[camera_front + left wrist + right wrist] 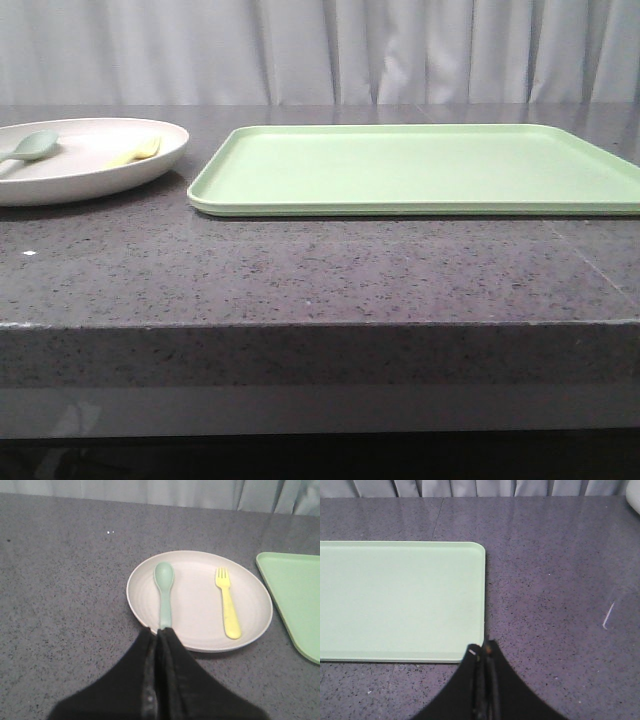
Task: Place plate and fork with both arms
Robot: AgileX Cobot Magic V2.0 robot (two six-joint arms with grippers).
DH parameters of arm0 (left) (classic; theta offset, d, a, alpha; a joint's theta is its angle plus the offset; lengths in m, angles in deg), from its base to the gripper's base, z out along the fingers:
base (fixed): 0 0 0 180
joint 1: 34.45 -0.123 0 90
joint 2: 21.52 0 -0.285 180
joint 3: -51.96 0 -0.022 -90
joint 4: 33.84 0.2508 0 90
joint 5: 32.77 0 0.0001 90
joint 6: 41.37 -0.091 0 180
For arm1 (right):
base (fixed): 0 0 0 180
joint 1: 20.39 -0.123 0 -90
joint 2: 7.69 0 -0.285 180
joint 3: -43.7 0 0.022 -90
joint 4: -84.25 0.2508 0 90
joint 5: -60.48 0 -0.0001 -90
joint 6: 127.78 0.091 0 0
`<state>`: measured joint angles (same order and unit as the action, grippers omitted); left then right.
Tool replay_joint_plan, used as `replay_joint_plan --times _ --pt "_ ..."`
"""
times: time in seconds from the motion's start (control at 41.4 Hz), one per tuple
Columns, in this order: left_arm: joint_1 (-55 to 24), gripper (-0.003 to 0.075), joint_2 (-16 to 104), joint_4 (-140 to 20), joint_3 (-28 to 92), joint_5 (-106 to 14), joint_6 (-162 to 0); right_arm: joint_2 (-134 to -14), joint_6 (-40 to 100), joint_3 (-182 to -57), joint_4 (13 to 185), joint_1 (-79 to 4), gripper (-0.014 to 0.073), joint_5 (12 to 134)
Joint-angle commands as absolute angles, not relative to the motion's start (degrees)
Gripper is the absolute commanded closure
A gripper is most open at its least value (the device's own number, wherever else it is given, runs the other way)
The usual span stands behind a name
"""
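Observation:
The pale pinkish-cream plate [90, 165] sits on the dark stone table at the far left; it also shows in the left wrist view [195, 605]. On it lie the small pale-yellow fork [137, 152] [227, 602] and a pale blue-green spoon [30, 147] [164, 590]. My left gripper [160, 632] is shut and empty, its tips over the plate's near rim at the end of the spoon's handle. My right gripper [482, 647] is shut and empty above the corner of the light-green tray [400, 597]. Neither gripper shows in the front view.
The flat rectangular light-green tray [420, 168] lies to the right of the plate, its edge also in the left wrist view [295, 600]. The table's front edge [320, 325] runs across the front view. A grey curtain hangs behind.

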<state>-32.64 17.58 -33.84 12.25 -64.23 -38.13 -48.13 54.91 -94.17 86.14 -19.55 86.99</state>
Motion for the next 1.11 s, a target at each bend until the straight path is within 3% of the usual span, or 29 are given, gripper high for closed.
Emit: replay_joint_plan --times 0.0,0.531,0.627,0.7,0.772,0.893,0.965,1.086 --pt "-32.30 0.0741 18.24 -33.84 14.15 -60.64 -38.13 -48.51 54.35 -96.21 85.29 -19.47 0.0712 82.20" --pt "-32.30 0.0740 18.24 -33.84 14.15 -60.31 -38.13 -48.51 54.35 -96.21 85.29 -19.47 0.0712 82.50" --pt "-32.30 0.0726 18.24 -33.84 14.15 -60.02 -38.05 -48.51 54.35 -96.21 85.19 -19.47 0.0673 82.71" --pt "-32.30 0.0639 18.24 -32.81 14.15 -59.93 -38.05 -48.51 54.35 -96.21 84.94 -19.47 0.0552 83.37" --pt "-32.30 0.0481 18.24 -31.71 14.15 -59.93 -38.05 -48.51 54.35 -96.21 83.30 -19.47 0.0364 84.00" --pt "-32.30 0.0259 18.24 -31.71 14.15 -59.93 -38.05 -48.51 54.35 -96.21 83.00 -19.47 0.0167 83.09" --pt "-32.30 0.0221 18.24 -31.71 14.15 -59.93 -38.05 -48.51 54.35 -96.21 83.00 -19.47 0.0151 83.09" --pt "-32.30 0.0242 18.24 -31.95 14.15 -59.93 -38.05 -48.51 54.35 -96.21 83.00 -19.47 0.0155 83.14"
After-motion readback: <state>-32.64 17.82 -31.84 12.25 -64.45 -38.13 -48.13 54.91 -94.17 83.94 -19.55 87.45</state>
